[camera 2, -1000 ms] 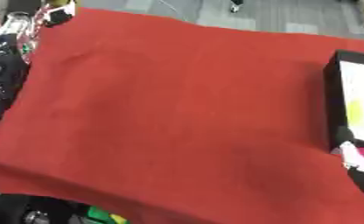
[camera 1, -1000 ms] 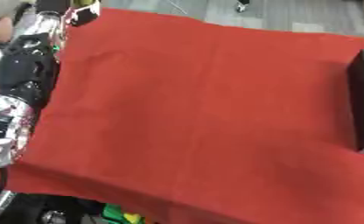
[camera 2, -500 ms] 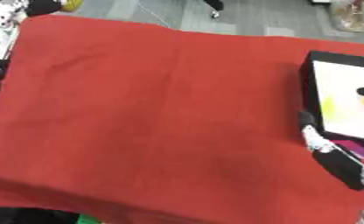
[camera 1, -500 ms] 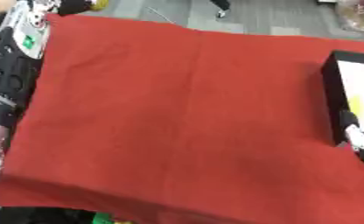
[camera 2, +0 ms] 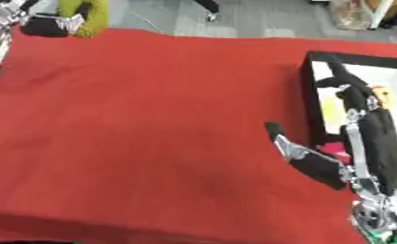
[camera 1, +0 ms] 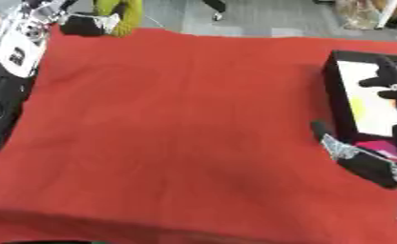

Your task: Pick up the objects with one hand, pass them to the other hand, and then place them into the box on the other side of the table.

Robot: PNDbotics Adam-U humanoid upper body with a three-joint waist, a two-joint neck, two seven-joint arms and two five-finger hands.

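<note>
right hand (camera 2: 365,143) now reaching up over the box (camera 2: 308,102), left arm mostly out of view

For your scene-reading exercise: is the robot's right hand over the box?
Yes, the right hand reaches over the black box at the table's right side, fingers extended above its white interior.

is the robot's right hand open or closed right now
Open: the right hand stretches straight fingers over the black box, thumb splayed toward the red cloth, holding nothing visible.
</note>
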